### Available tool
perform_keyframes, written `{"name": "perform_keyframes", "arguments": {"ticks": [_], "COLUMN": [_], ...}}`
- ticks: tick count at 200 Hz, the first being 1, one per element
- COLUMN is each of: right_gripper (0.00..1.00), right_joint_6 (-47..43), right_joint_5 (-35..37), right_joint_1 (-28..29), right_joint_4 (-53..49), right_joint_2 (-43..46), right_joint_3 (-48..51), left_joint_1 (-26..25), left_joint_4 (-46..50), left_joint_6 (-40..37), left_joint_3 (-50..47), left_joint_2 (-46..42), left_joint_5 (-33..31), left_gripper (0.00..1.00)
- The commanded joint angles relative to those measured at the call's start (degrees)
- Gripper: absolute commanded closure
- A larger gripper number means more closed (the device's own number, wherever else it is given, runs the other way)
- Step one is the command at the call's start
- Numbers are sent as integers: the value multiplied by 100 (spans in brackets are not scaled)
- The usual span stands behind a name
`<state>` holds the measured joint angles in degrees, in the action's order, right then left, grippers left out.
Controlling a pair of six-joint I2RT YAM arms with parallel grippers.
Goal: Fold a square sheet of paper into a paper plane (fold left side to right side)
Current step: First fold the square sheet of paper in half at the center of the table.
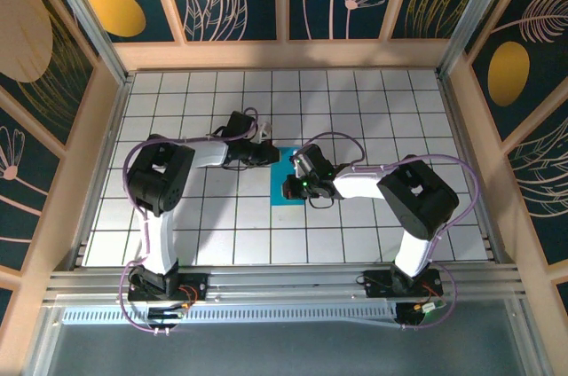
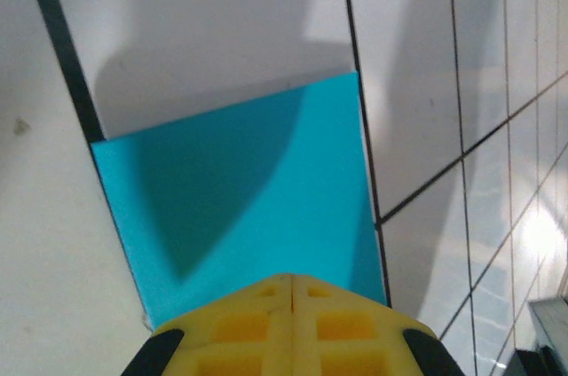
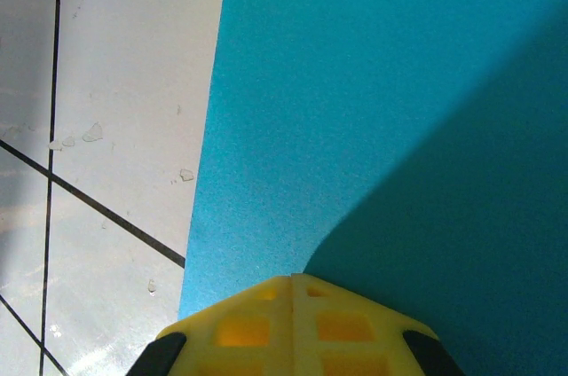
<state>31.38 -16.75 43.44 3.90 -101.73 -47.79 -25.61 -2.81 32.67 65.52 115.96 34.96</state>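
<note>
**Top external:** A thin, bright cyan-blue square sheet of paper [image 1: 284, 199] lies flat near the middle of the white tiled table [image 1: 177, 119], between the 2 arms. The left gripper [image 1: 272, 156] reaches its far left corner. The right gripper [image 1: 292, 188] sits over its near half and hides much of it.

**Left wrist:** The left gripper [image 2: 291, 285] has its 2 yellow fingers pressed together with nothing between them, their tips over the square sheet of paper [image 2: 240, 190]. 2 edges and a corner lie flat on the table [image 2: 195, 30].

**Right wrist:** The right gripper [image 3: 294, 283] is likewise closed and empty, close above the square sheet of paper [image 3: 382, 101], whose straight edge runs beside bare table [image 3: 124, 83].

I cannot tell whether a crease exists, but the left-to-right fold looks already made. Next, the left gripper probably must stay shut and move off the sheet, while the other pins the sheet.
</note>
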Motion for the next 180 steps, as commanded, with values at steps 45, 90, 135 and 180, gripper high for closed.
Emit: {"name": "perform_keyframes", "arguments": {"ticks": [45, 90, 135, 180], "right_gripper": [100, 100, 100, 100], "right_joint_6": [-149, -165, -158, -147], "right_joint_5": [454, 489, 471, 446], "right_joint_1": [-68, -73, -73, -73], "right_joint_4": [-1519, -1559, -1559, -1543], "right_joint_2": [-341, -357, -356, -331], "right_joint_3": [323, 347, 375, 367], "left_joint_1": [85, 237, 444, 548], "left_joint_4": [8, 8, 348, 493], "left_joint_6": [-76, -50, -213, -269], "left_joint_3": [345, 468, 1077, 1385], "left_joint_2": [392, 580, 898, 1152], "left_joint_5": [-577, -840, -988, -1089], "left_gripper": [99, 100, 99, 99]}}
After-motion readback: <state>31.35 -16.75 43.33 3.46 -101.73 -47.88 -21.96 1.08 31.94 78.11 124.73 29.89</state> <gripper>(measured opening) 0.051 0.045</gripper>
